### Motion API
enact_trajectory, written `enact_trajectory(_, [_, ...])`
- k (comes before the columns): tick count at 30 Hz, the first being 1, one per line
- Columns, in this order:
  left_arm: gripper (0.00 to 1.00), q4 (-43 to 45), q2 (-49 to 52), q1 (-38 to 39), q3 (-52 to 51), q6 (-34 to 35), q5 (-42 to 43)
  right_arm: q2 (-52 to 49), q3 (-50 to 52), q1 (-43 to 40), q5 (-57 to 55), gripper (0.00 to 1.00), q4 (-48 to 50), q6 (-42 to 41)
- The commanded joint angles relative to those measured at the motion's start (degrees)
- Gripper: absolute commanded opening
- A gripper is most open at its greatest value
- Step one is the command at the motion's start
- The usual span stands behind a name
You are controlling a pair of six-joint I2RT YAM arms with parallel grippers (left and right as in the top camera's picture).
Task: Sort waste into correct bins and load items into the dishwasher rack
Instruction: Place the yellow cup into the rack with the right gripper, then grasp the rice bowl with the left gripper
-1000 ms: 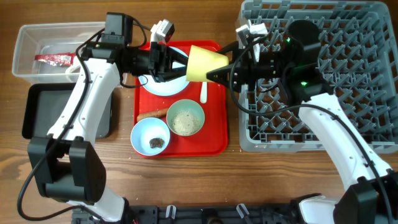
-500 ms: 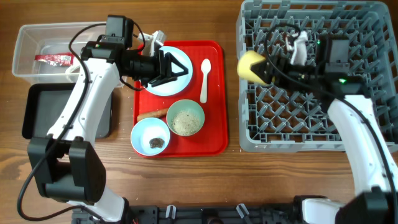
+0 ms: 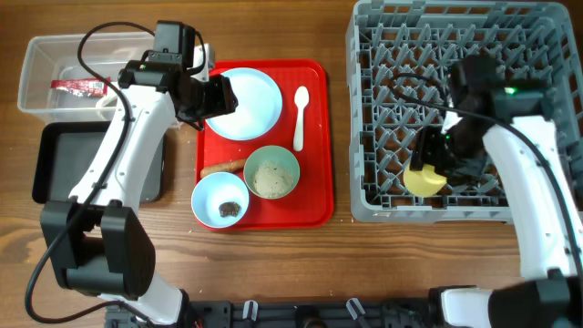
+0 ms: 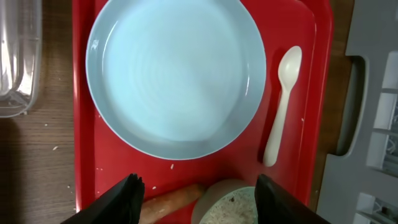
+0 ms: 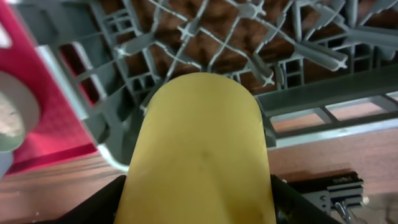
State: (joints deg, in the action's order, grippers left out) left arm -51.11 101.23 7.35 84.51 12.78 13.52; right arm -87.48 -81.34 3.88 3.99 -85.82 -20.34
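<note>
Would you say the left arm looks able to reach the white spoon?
Probably yes: the left gripper hovers open and empty, and the white spoon lies uncovered on the red tray beside the pale blue plate.

The left arm (image 3: 127, 146) stretched forward from its base. Its wrist was bent in toward the middle, and the left gripper (image 3: 221, 95) pointed downward. Its fingers (image 4: 127, 198) were spread wide with nothing between them. The right arm (image 3: 528, 182) reached forward, then doubled back and down at the wrist. The right gripper (image 3: 426, 173) pointed down, clamped on a yellow cup (image 5: 199, 155).
</note>
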Motion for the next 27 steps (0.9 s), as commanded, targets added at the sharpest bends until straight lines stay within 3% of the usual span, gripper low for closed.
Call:
enact_trajectory(1, [0.59, 0.3, -1.2, 0.0, 0.8, -0.3, -1.6, -4.3, 4.7, 0.2, -0.7, 0.50, 4.5, -0.2])
enact_trajectory(4, [0.60, 0.5, -1.2, 0.0, 0.8, -0.3, -1.6, -7.7, 5.9, 0.3, 2.7, 0.54, 6.8, 2.2])
enact_trajectory(5, [0.60, 0.5, -1.2, 0.0, 0.8, -0.3, -1.6, -8.2, 5.9, 0.2, 2.7, 0.64, 6.8, 2.2])
enact_trajectory(6, [0.60, 0.5, -1.2, 0.0, 0.8, -0.3, -1.6, -8.3, 5.9, 0.2, 2.7, 0.82, 7.2, 2.2])
enact_trajectory(8, [0.60, 0.5, -1.2, 0.0, 0.8, -0.3, -1.6, -8.2, 5.6, 0.2, 2.7, 0.89, 9.4, 2.1])
enact_trajectory(14, [0.66, -1.2, -1.2, 1.0, 0.8, -0.6, -1.2, -7.0, -6.6, 0.2, 2.7, 0.91, 7.8, 2.4])
enact_trajectory(17, [0.68, -4.5, -1.0, 8.7, 0.8, -3.3, -1.6, -6.8, -13.2, 0.2, 2.7, 0.98, 10.1, 2.4])
enact_trajectory(21, [0.60, -4.9, 0.8, 22.4, -0.2, -3.2, -6.3, -6.8, -13.3, 0.2, 2.5, 1.00, 12.5, 3.3])
enact_trajectory(24, [0.59, -5.3, 4.0, 28.5, -1.0, 3.3, -11.0, -6.8, -13.3, 0.2, 2.5, 0.99, 13.5, 3.9])
enact_trajectory(27, [0.51, -5.1, 7.5, 32.5, -1.0, 4.5, -11.4, -6.8, -13.3, 0.2, 2.5, 1.00, 14.0, 3.8])
